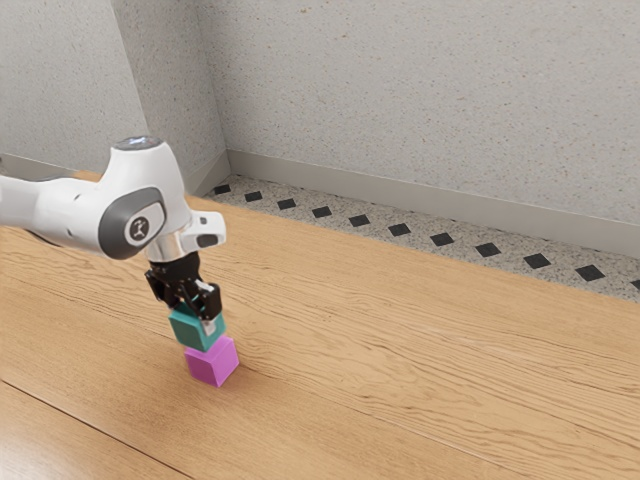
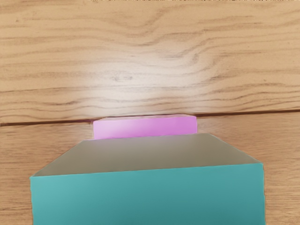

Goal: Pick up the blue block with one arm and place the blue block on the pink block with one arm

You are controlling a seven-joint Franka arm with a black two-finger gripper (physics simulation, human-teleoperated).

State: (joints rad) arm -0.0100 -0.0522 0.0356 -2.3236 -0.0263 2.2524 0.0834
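Toward the exterior view's left, on the near part of the wooden table (image 1: 420, 340), the blue block (image 1: 194, 330) is being held just above the pink block (image 1: 213, 364). The two are not yet touching or making a two-high stack. The blue block is reading more as teal than pure blue: a plain, matte cube with sharp edges, turned slightly off square from the pink one under it. My gripper (image 1: 190, 306) is coming down on it from above, its black fingers pinching the cube's upper part from two sides.

Through the wrist view, the blue block (image 2: 147, 197) is looming large just under my hand, its upper face looking shaded grey. A strip of the pink block (image 2: 145, 127) is peeking out beyond its far edge.

Open tabletop is spreading wide to the exterior view's right and nearer the camera, giving plenty of room around the blocks. The table's far edge is running along a strip of tiled floor (image 1: 450, 238) below the wall, well apart from the blocks. The white arm (image 1: 90, 212) is reaching in from the exterior view's left.

I am counting one blue block, one pink block, one arm and one gripper.
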